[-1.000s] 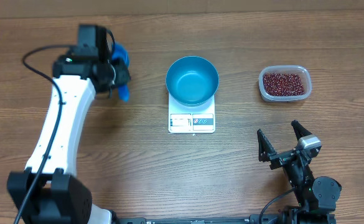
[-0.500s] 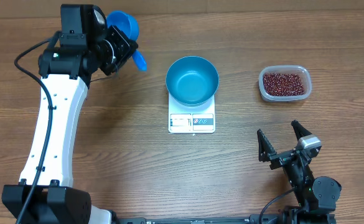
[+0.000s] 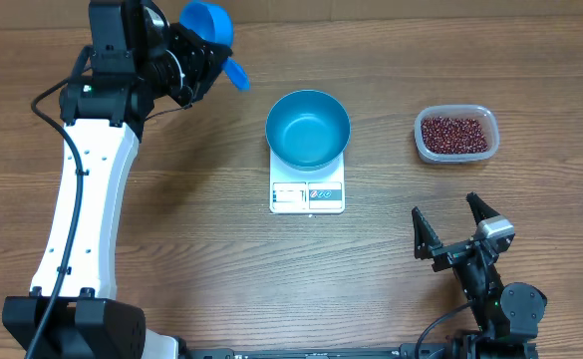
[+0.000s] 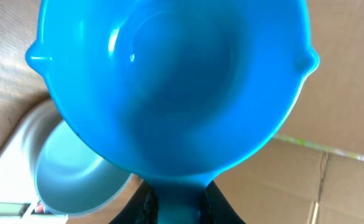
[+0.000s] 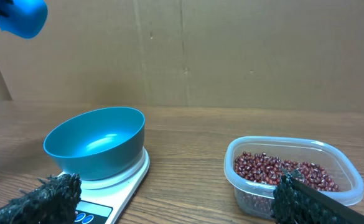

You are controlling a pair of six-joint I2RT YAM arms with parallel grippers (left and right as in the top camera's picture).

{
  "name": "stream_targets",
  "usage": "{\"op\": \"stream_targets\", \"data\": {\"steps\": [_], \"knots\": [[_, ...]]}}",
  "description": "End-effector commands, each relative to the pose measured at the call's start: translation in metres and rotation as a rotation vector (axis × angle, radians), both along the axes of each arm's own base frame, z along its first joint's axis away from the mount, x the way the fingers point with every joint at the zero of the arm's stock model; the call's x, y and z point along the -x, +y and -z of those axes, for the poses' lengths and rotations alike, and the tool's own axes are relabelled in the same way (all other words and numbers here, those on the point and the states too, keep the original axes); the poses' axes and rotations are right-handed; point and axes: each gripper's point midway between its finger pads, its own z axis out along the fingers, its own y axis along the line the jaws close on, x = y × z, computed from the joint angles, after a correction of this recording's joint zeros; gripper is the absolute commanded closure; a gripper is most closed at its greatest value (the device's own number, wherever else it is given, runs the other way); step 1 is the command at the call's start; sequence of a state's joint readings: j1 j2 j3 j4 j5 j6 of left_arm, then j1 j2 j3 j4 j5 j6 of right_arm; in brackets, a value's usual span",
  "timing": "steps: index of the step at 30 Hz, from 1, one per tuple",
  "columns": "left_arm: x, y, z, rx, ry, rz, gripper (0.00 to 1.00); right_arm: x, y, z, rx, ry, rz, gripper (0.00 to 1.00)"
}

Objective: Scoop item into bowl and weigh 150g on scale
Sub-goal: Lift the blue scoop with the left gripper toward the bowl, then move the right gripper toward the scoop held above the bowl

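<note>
no legible text; front markings on the scale [image 3: 307, 196] are too small to read.

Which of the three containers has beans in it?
The clear tub, right of the scale; the blue bowl and the scoop are both empty.
</note>
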State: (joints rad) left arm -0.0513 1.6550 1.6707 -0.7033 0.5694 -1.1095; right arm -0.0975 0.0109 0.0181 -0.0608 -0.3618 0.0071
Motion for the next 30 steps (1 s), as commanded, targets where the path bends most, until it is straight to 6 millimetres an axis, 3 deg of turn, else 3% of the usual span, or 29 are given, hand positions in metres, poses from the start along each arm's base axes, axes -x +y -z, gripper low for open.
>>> {"op": "stream_targets", "data": {"steps": [1, 9, 17, 19, 21, 26, 30], "knots": [[0.019, -0.021, -0.009, 0.093, 0.051, 0.090, 0.96, 0.000, 0.001, 0.002, 0.001, -0.004, -0.003, 0.00], [0.049, -0.033, 0.005, 0.153, 0.202, 0.160, 0.96, 0.000, 0.002, 0.000, 0.002, -0.012, -0.011, 0.00], [0.052, -0.041, 0.006, 0.179, 0.247, 0.140, 0.96, 0.003, 0.009, -0.002, -0.046, -0.002, -0.056, 0.00], [0.050, -0.045, 0.004, 0.177, 0.229, 0.147, 0.96, 0.004, 0.009, -0.011, -0.095, -0.015, -0.055, 0.00], [0.049, -0.049, 0.003, 0.169, 0.215, 0.154, 0.96, 0.006, 0.006, -0.031, -0.132, -0.041, -0.035, 0.00], [0.047, -0.053, 0.007, 0.123, 0.205, 0.137, 0.96, 0.016, -0.004, -0.107, -0.139, -0.128, 0.026, 0.00], [0.046, -0.055, 0.006, 0.121, 0.191, 0.139, 0.96, 0.014, -0.004, -0.162, -0.165, -0.093, 0.021, 0.00]]}}
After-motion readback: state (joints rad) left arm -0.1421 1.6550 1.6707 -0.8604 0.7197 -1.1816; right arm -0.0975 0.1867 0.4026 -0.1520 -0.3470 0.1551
